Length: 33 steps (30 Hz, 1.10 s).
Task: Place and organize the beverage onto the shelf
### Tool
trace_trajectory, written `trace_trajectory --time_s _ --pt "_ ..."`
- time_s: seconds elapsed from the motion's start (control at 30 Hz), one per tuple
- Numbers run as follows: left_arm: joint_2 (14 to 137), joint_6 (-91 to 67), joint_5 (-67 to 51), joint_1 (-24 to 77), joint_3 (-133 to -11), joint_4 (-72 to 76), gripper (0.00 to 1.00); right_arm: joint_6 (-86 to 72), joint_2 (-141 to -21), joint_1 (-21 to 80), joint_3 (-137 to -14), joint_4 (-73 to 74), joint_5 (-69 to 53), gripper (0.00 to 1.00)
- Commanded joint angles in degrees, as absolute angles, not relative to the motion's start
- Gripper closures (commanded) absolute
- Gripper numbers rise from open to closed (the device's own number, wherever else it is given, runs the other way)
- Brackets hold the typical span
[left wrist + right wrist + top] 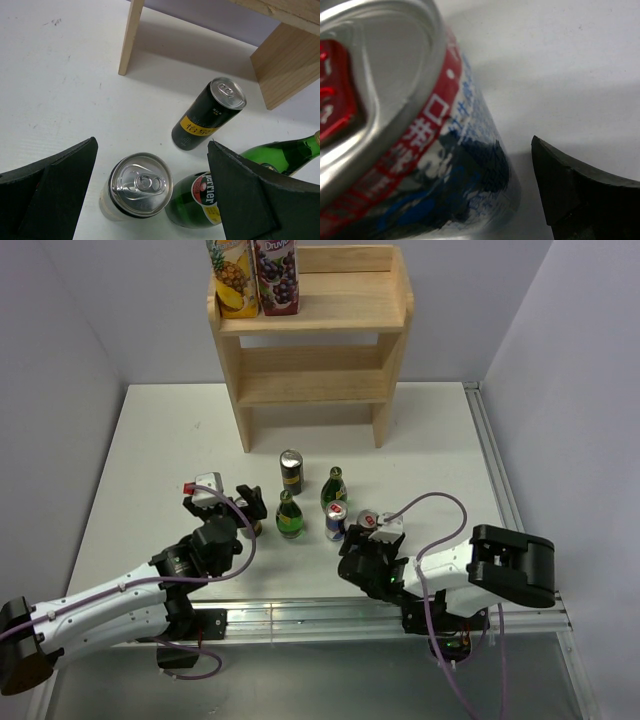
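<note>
We hold our left jaws wide open above the pale can (137, 189), presumably to lift it to the shelf (330, 320) far back on the worktop (160, 440); our right jaws do not yet grip the red-tabbed can (395, 125).

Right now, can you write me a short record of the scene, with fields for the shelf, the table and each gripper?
shelf: pineapple carton and grape carton on top tier, left end
table: black can, green bottles, blue can
left gripper: open, above a pale can
right gripper: open, at a red-tab can, visible finger not touching
</note>
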State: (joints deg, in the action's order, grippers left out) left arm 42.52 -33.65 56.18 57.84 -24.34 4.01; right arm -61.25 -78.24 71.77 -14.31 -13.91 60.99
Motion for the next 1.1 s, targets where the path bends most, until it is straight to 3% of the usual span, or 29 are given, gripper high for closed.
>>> trace_trajectory --time_s 0.0,0.1,0.3,0.33,0.4,0.6,0.87,1.0,1.07 --pt "42.8 -33.1 55.4 58.2 -23.7 7.3 0.01 -58.3 -81.0 70.8 -16.5 -18.4 63.1 0.06" --pt "43.0 -32.8 55.5 58.2 -23.5 7.6 0.01 -58.2 -83.1 70.6 -17.6 -18.6 63.9 0.12" --pt "43.8 -32.7 55.7 58.2 -23.5 7.8 0.01 -58.2 -86.0 70.5 -18.1 -19.9 64.2 0.47" --pt "43.9 -32.8 55.8 58.2 -23.6 7.7 0.01 -58.1 -86.2 70.5 -18.1 -20.2 64.0 0.7" --pt "44.1 -33.0 55.8 58.2 -23.6 7.6 0.01 -60.2 -87.1 70.5 -19.2 -17.2 64.3 1.0" --pt "43.4 -33.6 56.1 58.2 -22.9 7.3 0.01 -64.3 -86.7 70.6 -20.6 -10.9 64.6 1.0" --pt "42.1 -34.6 56.3 58.2 -22.7 6.9 0.01 -82.2 -72.0 73.6 -32.9 30.1 72.7 1.0" --pt "41.6 -34.0 56.4 58.2 -22.8 6.8 0.01 -78.1 -65.8 75.5 -39.6 37.0 75.8 1.0" --pt "41.7 -33.7 56.7 58.2 -22.8 6.9 0.01 -64.9 -62.5 75.6 -43.2 30.9 76.9 1.0"
